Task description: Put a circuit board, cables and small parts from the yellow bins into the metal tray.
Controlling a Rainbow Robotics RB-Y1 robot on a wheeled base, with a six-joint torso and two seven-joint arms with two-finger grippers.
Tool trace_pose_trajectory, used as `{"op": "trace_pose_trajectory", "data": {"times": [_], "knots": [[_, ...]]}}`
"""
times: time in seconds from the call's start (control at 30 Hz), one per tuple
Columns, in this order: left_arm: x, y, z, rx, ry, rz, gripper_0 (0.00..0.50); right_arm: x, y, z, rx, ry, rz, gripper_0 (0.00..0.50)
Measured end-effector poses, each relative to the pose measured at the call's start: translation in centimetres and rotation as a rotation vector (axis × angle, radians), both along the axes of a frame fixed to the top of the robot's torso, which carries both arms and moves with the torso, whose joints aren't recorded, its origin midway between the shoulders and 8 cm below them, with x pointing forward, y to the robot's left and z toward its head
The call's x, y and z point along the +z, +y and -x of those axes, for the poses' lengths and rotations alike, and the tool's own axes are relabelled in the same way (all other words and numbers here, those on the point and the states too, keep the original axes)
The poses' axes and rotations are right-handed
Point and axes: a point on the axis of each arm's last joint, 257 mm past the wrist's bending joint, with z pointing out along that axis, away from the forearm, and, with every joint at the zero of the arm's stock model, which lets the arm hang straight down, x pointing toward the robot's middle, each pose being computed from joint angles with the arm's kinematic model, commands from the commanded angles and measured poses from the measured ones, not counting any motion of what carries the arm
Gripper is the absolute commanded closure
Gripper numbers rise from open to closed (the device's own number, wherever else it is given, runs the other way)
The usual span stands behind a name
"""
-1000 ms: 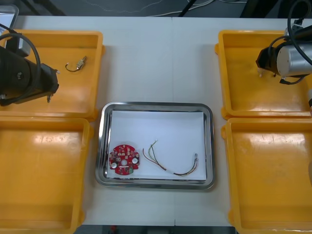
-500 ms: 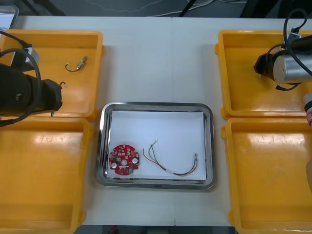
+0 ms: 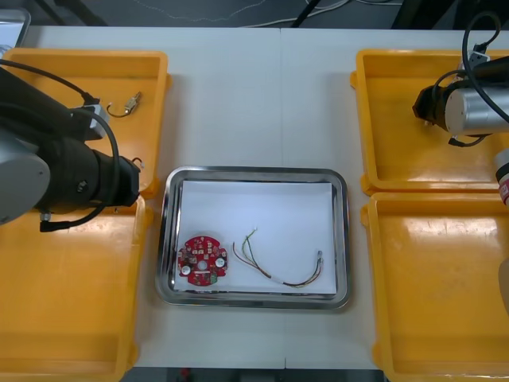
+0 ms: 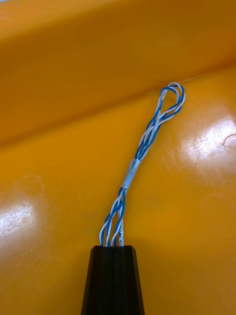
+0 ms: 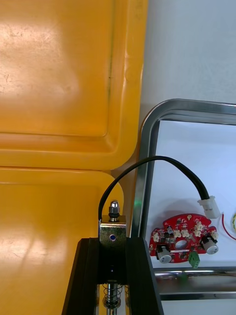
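metal tray (image 3: 254,170) mid-worktop, holding round red circuit board (image 3: 203,259) near-left, red and yellow cable (image 3: 278,267) just beside | left jaws toward worktop's left edge, at far-left yellow bin (image 3: 79,72) near rim, clamped on small metal part (image 5: 112,229) trailing black cable (image 5: 157,162) | right jaws over far-right yellow bin (image 3: 398,159), pinched on twisted blue and white cable (image 4: 142,147)

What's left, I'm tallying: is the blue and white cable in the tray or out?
Out. The right gripper is shut on the blue and white cable over the far right yellow bin, apart from the metal tray.
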Motion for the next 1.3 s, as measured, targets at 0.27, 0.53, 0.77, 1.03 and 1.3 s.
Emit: {"op": "trace_pose_trajectory", "data": {"times": [0.27, 0.53, 0.77, 1.03, 1.3], "knots": [[-1.8, -2.7, -0.1, -0.060, -0.018, -0.039, 0.500, 0.1, 0.1, -0.1, 0.005, 0.000, 0.007, 0.500], [-3.8, -4.0, 1.1, -0.114, 0.058, -0.043, 0.500, 0.6, 1.2, 2.4, 0.048, 0.141, 0.059, 0.500], [-4.7, -5.0, 1.3, -0.154, 0.085, -0.060, 0.500, 2.2, 1.7, 5.4, 0.035, 0.243, 0.028, 0.500], [-5.7, -5.5, -1.1, -0.144, 0.065, -0.050, 0.500, 1.5, 2.2, 7.8, 0.032, 0.335, -0.028, 0.500], [-5.8, -5.6, -2.9, -0.119, 0.029, -0.075, 0.500, -0.7, 2.9, 10.2, 0.040, 0.423, -0.068, 0.500]]}}
